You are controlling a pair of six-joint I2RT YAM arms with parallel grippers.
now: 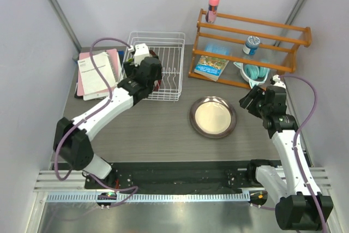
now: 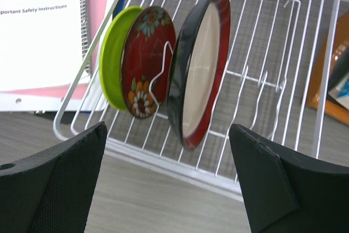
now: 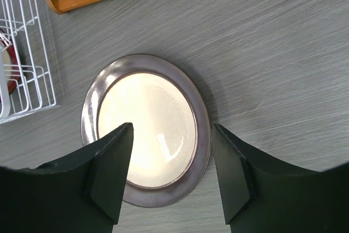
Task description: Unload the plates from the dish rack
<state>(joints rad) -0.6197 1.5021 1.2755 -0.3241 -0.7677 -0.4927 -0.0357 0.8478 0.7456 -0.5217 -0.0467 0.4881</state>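
Left pincer: jaws spread wide and empty. It hovers at the near rim of the rack, looking into it.
Left aim: the red-rimmed plate stands closest to the line between the fingers, so I judge it the next pick.
Right pincer: jaws apart with nothing between them, poised over the right side of the grey plate. This reads as a release, not a grip.
Grey plate: lies flat and face up on the tabletop, well apart from the rack, between it and the right arm. It counts as unloaded.
In rack: the red-rimmed plate, floral plate and green plate stand on edge at the left end, leaning a little.
Floral/green: very close together; cannot tell whether they touch.
Why on edge: the wire dividers prop each plate upright, which leaves its rim exposed for a two-finger pinch.
Progress (judged): one of four plates is out and three remain.
Next move needs: fingers either side of one rim only, then a lift clear of the divider wire.
Risk: the glazed rim may slip, or the neighbouring floral plate may be nudged over.
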